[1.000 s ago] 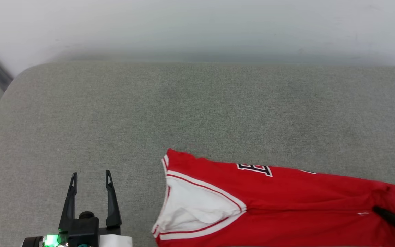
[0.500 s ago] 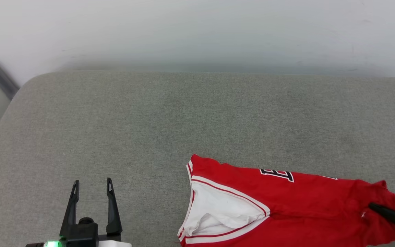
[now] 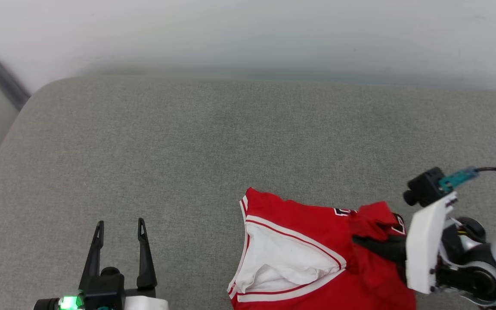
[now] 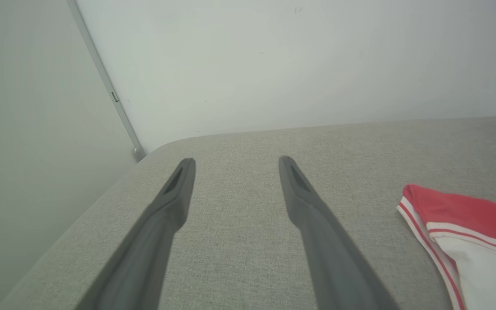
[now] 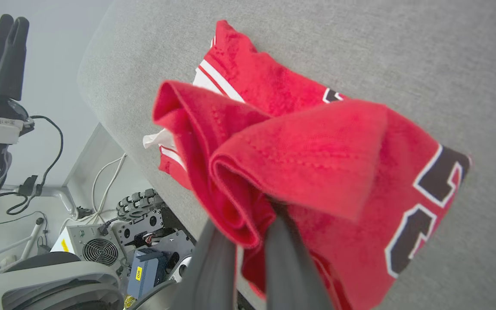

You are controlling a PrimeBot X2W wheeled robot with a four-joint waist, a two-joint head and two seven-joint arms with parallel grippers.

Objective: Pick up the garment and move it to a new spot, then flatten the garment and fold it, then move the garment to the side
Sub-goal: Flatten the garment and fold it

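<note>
The garment [image 3: 299, 215], red with a white sleeve and striped trim, lies at the near middle-right of the grey cushion. Its right end is lifted and bunched over the rest. My right gripper [image 3: 358, 240] is shut on that raised fold, fingers pointing left. In the right wrist view the red cloth [image 5: 308, 150] with black white-outlined lettering drapes over the right gripper [image 5: 252, 224], hiding its tips. My left gripper [image 3: 120, 224] stands open at the lower left, apart from the garment, with nothing between its fingers [image 4: 304, 189]. The sleeve end of the garment [image 4: 454, 206] lies to its right.
The grey fabric surface [image 3: 187, 142] stretches wide behind and left of the garment, ending at a white wall [image 3: 248, 34]. A metal rail [image 3: 2, 82] runs by its rounded left corner. Beyond the front edge, machinery and cables [image 5: 144, 249] sit on the floor.
My right gripper has risen and swung left with the garment's right end, folding it over the middle. The left gripper has stayed put. The camera has shifted a little.
</note>
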